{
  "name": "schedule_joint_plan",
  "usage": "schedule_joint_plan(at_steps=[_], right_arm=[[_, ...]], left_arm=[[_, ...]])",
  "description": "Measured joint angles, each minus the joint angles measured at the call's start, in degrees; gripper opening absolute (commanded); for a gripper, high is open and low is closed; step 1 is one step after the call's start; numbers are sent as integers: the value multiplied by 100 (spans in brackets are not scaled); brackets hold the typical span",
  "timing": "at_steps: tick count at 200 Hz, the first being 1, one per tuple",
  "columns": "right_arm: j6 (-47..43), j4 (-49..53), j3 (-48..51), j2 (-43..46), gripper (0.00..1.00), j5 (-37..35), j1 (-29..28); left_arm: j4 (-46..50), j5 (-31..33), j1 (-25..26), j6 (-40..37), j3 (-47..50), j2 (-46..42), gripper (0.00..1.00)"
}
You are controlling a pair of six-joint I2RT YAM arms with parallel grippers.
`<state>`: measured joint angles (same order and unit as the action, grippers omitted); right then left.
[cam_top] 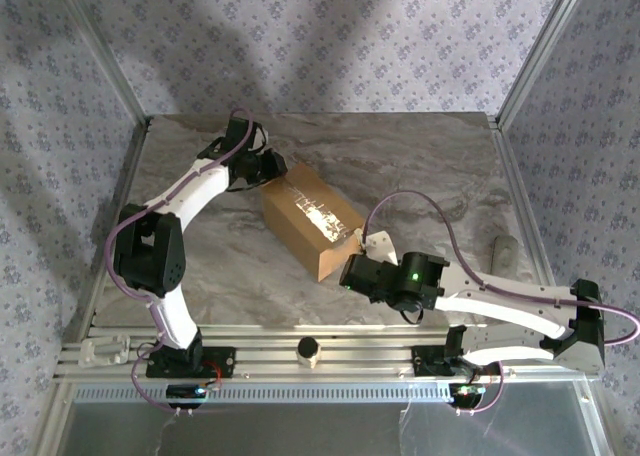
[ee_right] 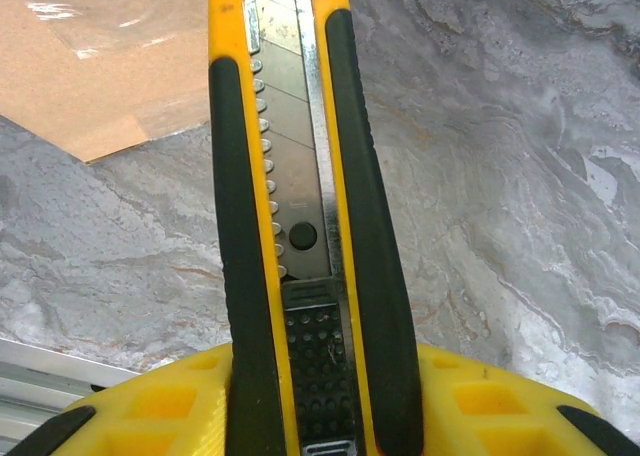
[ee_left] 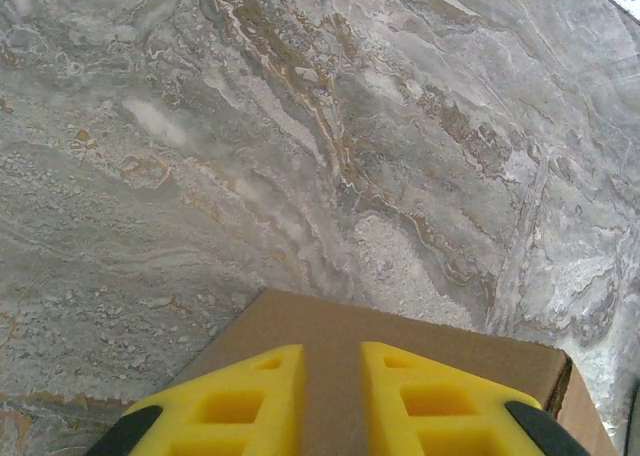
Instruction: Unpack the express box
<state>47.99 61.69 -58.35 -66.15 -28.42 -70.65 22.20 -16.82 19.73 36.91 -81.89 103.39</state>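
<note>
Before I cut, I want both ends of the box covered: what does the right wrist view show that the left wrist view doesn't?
Right wrist, not left: a yellow-and-black utility knife clamped between the right fingers, a taped corner of the express box beside it, and a strip of aluminium rail at lower left. Left wrist, not right: the left fingers, slightly apart, over a plain cardboard edge of the box. Both: the box's brown cardboard and the marbled table.
</note>
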Motion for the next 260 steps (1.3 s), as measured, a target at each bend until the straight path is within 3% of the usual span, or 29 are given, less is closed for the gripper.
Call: schedule_joint_plan(at_steps=[260], right_arm=[[-448, 116, -258, -214, 0, 192, 264]], left_arm=[[-409, -138, -2, 15, 146, 0, 21]])
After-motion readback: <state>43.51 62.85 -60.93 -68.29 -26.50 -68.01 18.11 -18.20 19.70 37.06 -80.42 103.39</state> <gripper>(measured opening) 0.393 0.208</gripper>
